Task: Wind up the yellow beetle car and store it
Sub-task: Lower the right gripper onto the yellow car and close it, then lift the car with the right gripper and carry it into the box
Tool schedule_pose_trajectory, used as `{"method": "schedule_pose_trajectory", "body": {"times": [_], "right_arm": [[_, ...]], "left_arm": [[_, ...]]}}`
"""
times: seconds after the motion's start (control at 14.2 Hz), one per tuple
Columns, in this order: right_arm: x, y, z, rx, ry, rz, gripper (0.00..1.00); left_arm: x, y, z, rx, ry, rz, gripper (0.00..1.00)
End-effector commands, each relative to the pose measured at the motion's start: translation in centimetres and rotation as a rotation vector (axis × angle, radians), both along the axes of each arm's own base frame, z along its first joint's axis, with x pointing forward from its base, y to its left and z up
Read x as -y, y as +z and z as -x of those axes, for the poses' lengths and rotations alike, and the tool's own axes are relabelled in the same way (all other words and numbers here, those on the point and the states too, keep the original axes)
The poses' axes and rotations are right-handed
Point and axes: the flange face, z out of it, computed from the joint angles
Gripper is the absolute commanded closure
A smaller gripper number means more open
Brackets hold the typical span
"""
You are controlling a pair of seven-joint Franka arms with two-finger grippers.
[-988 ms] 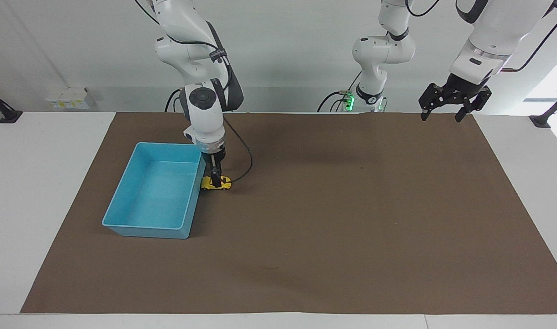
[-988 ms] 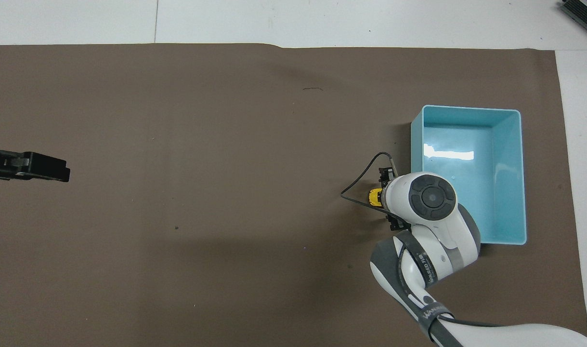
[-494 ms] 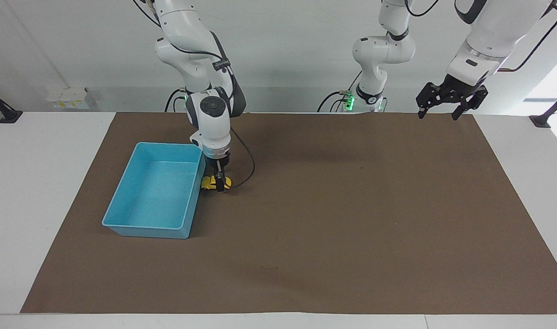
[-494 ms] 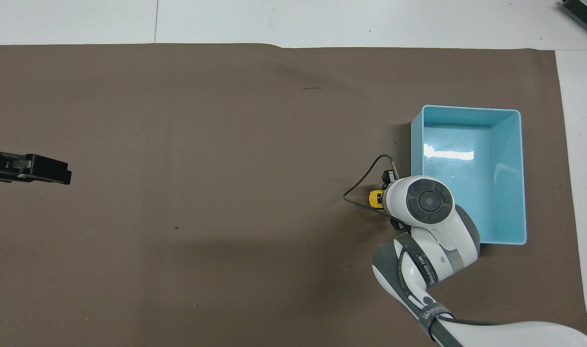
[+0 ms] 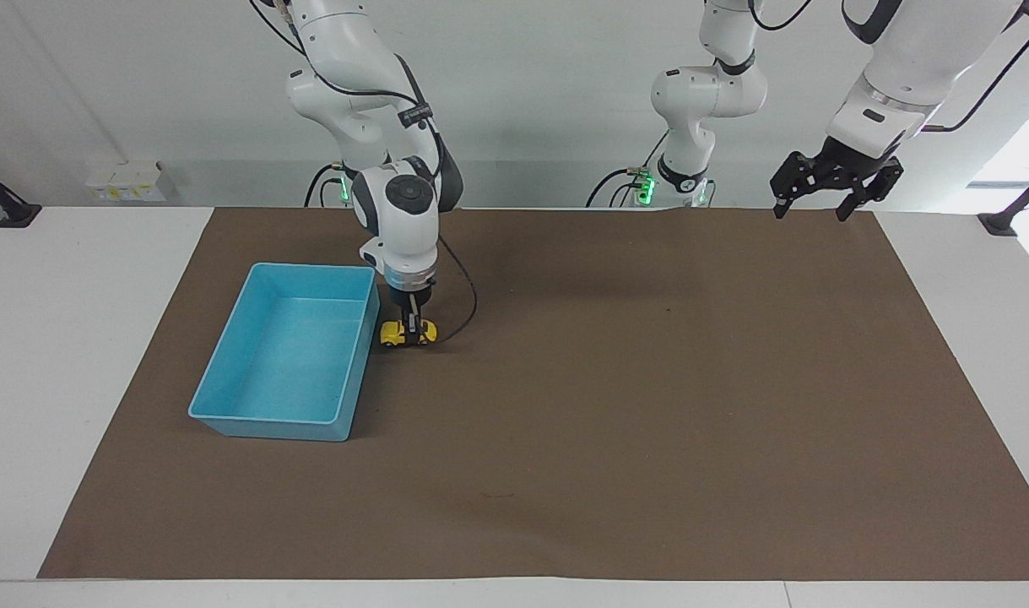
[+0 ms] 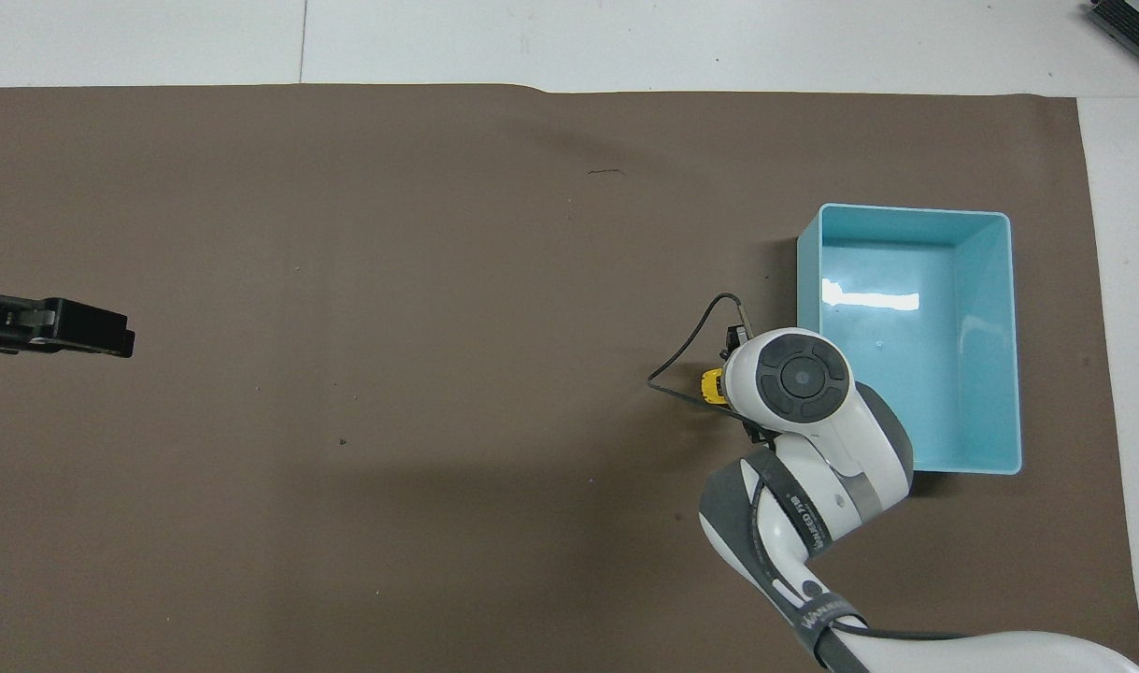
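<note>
The yellow beetle car [image 5: 389, 335] sits on the brown mat close beside the light blue bin [image 5: 227, 407], at the bin's corner nearest the robots. My right gripper [image 5: 410, 331] comes straight down onto the car and is shut on it across its body. In the overhead view the right arm's wrist covers most of the car [image 6: 712, 384], so only a yellow sliver shows beside the bin [image 6: 1013, 327]. My left gripper [image 5: 822, 207] hangs open and holds nothing, high over the mat's edge at the left arm's end, where it waits; the overhead view shows the left gripper [image 6: 111, 329] as well.
The brown mat [image 5: 649, 422] covers most of the white table. The bin holds nothing. A thin black cable [image 5: 463, 312] loops from the right wrist down near the car.
The right gripper has closed on the car. Gripper and car have shifted a little away from the bin, toward the left arm's end. The left gripper has barely moved.
</note>
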Motion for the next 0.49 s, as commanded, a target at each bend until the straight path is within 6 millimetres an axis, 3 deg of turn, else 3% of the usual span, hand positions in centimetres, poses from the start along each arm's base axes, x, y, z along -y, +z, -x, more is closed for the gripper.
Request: {"method": "schedule_pose_trajectory", "body": {"times": [0.0, 0.42], "right_arm": [[-2.3, 1.4, -0.4, 0.006, 0.007, 0.023, 1.0], [-2.5, 7.9, -2.2, -0.002, 0.034, 0.055, 1.0]], "left_arm": [[-0.1, 0.4, 0.7, -0.005, 0.001, 0.002, 0.0], [-0.1, 0.4, 0.7, -0.005, 0.001, 0.002, 0.0]]}}
